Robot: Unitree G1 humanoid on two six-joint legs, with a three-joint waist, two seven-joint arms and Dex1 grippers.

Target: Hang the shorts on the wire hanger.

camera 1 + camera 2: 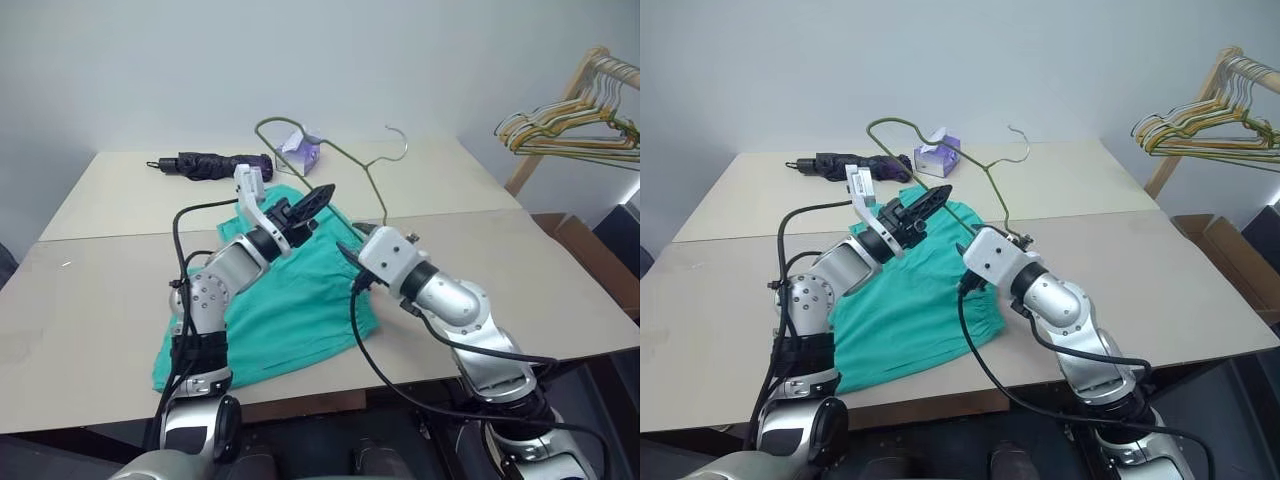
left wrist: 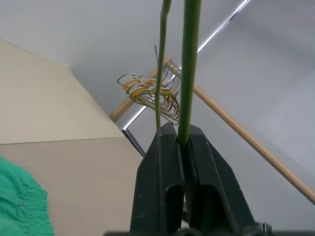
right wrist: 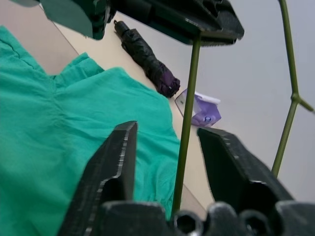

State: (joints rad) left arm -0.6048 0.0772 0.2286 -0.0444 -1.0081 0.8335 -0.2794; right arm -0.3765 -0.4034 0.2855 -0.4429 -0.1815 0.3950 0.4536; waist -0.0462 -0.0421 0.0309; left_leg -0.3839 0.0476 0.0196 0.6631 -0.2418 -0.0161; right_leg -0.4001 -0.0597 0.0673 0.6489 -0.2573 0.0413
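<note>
- My right claw (image 1: 352, 256), nearest, jaws apart around the hanger's wire, not gripping.
- My left claw (image 1: 318, 198) is clamped on the wire hanger (image 1: 352, 160), holding it above the desk (image 1: 560, 290).
- The shorts (image 1: 290, 300) lie flat at the desk's near edge; hanging them remains.

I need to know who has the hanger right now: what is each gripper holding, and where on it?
The left gripper is shut on the thin olive-grey wire hanger, pinching one straight wire. The right gripper is open around that wire.
</note>
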